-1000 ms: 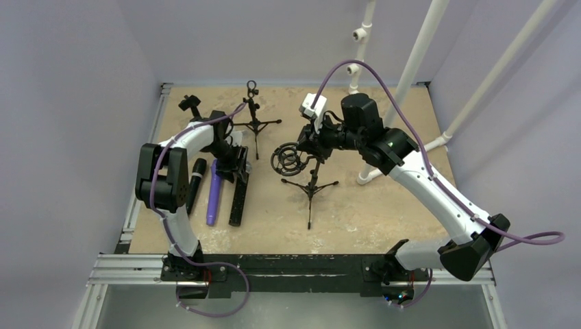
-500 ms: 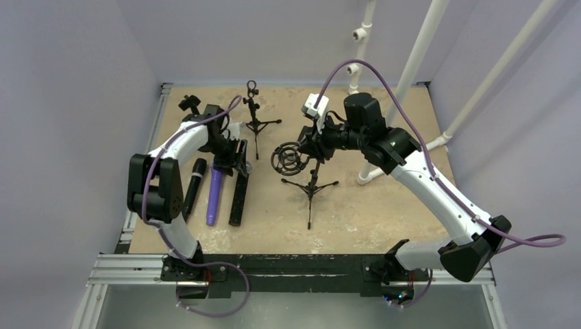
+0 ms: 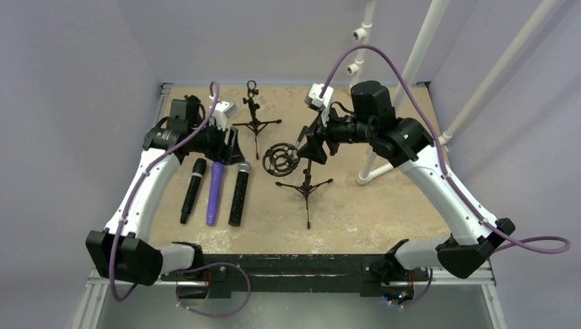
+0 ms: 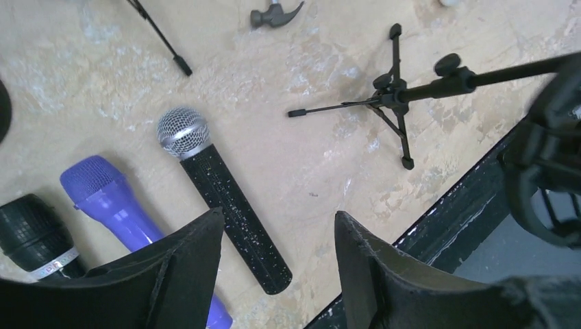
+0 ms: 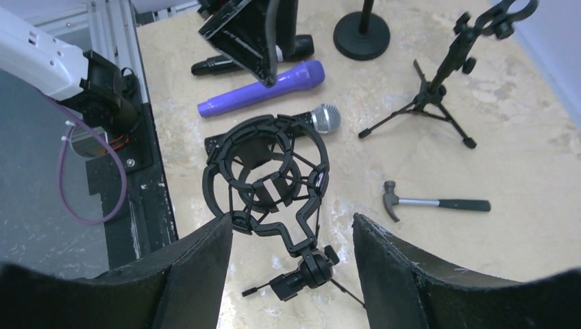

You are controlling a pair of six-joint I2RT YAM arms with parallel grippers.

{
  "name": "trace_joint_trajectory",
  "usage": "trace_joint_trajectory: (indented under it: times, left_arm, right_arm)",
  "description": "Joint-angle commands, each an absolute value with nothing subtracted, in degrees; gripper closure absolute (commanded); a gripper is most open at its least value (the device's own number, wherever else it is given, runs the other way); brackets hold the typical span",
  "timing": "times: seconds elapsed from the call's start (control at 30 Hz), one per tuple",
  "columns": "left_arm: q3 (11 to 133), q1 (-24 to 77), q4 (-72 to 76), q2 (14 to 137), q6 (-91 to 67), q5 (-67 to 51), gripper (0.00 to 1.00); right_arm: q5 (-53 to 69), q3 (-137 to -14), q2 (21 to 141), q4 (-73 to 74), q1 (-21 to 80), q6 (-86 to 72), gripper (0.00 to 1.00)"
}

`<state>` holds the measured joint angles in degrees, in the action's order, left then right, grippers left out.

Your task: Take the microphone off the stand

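**Microphone.** The microphone (image 4: 233,205), black-speckled with a silver grille, lies flat on the table (image 3: 384,205). It is well apart from the stand (image 3: 306,181). It lies alongside a purple microphone (image 4: 113,202), and a plain black microphone (image 4: 34,236) lies on the far side of that one. All three lie roughly parallel, grilles toward the far edge of the table.

**Stand.** The shock mount (image 5: 268,179) at the head of the stand holds nothing; the right wrist view shows straight through its rings. The stand is upright on its tripod legs.

**Left gripper.** The left gripper (image 4: 277,219) is above the grille end of the microphone, its fingers spread and holding nothing. No finger touches the microphone.

**Right gripper.** The right gripper (image 5: 291,223) is just behind the shock mount. Its fingers are spread to either side of the pivot joint of the stand, with no contact visible.

**Other items.** A small tripod stand (image 5: 442,79) and a hammer (image 5: 431,203) sit farther back on the table and are not involved.

**Task status.** The removal appears complete: the mount is vacant and the microphone rests free on the table. Which of the three microphones belonged to the mount cannot be confirmed; the speckled one is assumed because it lies under the left gripper. The only likely remaining action is to clear both arms.
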<state>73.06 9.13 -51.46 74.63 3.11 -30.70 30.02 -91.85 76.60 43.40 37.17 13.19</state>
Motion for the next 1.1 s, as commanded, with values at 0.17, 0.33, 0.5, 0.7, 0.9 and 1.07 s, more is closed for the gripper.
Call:
trace_joint_trajectory:
  times: [0.17,0.33,0.5,0.7,0.9,1.07]
  left_arm:
    - [69.6,8.8,-46.6,62.9,10.5,-37.1,0.41]
    - [67.4,8.8,-42.6,57.6,12.1,-38.9,0.4]
    - [67.5,8.8,-41.9,56.3,11.5,-38.9,0.35]
    - [67.9,8.8,-41.2,55.2,10.4,-36.1,0.31]
    - [66.9,8.7,-40.8,53.5,9.7,-34.6,0.23]
    - [66.4,8.7,-41.4,52.7,10.8,-34.6,0.19]
  right_arm:
    - [31.5,-90.0,71.0,43.9,36.2,15.8,0.35]
    - [32.9,-83.0,64.3,42.8,33.5,17.6,0.35]
    - [33.3,-74.5,59.8,41.3,32.0,21.4,0.35]
    - [32.4,-64.1,61.2,32.7,31.9,23.3,0.38]
    - [35.2,-59.2,65.3,20.1,31.2,20.5,0.4]
    - [40.9,-56.9,68.5,10.2,30.1,18.0,0.42]
